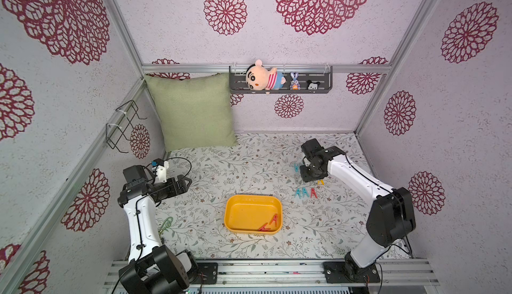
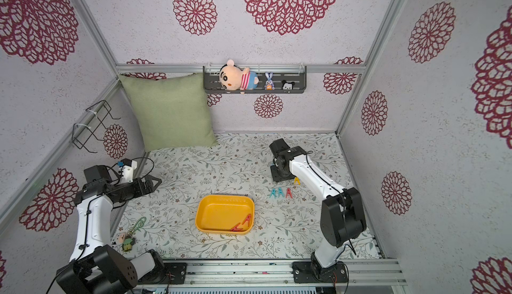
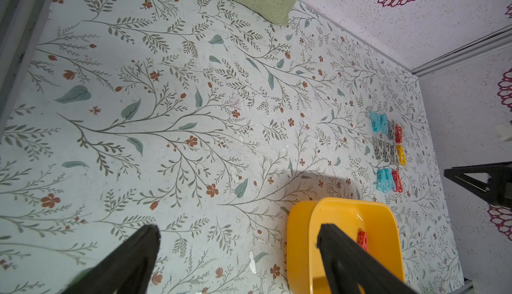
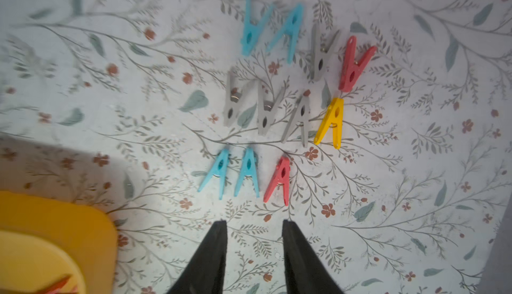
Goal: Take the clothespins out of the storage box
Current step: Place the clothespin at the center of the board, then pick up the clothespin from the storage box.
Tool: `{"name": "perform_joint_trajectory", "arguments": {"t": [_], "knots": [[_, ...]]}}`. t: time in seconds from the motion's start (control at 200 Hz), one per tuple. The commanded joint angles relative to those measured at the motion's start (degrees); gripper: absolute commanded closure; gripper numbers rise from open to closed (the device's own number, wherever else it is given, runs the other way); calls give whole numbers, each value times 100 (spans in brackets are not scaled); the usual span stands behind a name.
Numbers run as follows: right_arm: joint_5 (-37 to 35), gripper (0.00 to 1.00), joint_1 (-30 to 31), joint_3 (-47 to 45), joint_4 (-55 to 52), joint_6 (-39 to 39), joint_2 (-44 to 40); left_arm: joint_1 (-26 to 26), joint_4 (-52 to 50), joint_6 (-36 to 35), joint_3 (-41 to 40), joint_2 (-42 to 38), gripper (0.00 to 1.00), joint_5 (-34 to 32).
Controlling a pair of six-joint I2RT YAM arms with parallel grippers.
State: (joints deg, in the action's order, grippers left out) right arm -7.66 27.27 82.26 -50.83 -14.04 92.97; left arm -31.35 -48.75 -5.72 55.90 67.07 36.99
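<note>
The yellow storage box [image 1: 243,212] [image 2: 216,212] sits mid-table with two red clothespins [image 1: 270,223] [image 2: 243,223] in its near right corner. Several clothespins [image 4: 277,98] [image 3: 388,145] in teal, grey, red and yellow lie in rows on the table right of the box; in a top view three of them [image 1: 304,192] show below my right arm. My right gripper [image 4: 255,222] [image 1: 310,174] hangs over these rows, open, nothing between its fingers. My left gripper [image 3: 238,234] [image 1: 188,181] is wide open and empty, left of the box [image 3: 302,240].
A green cushion [image 1: 194,112] leans in the back left corner. A dark shelf [image 1: 321,80] with plush toys hangs on the back wall. A wire rack [image 1: 124,126] is on the left wall. Keychain toys [image 2: 127,240] lie near my left arm's base.
</note>
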Motion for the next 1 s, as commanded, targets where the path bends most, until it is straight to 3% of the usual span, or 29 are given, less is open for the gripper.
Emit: {"name": "perform_joint_trajectory", "arguments": {"t": [0.0, 0.155, 0.305, 0.6, 0.79, 0.996], "knots": [[220, 61, 306, 389, -80, -670, -466, 50, 32, 13, 90, -36, 3, 80], [13, 61, 1164, 506, 77, -1140, -738, 51, 111, 0, 35, 29, 3, -19], [627, 60, 1767, 207, 787, -1392, -787, 57, 42, -6, 63, 72, 3, -44], [573, 60, 2964, 1173, 831, -860, 262, 383, 71, -132, 33, -9, 3, -57], [632, 60, 3423, 1785, 479, -474, 872, 420, 67, -105, 35, -79, 3, -183], [431, 60, 3821, 1939, 223, -811, 1254, 421, 72, -92, 18, -182, 3, -271]]}}
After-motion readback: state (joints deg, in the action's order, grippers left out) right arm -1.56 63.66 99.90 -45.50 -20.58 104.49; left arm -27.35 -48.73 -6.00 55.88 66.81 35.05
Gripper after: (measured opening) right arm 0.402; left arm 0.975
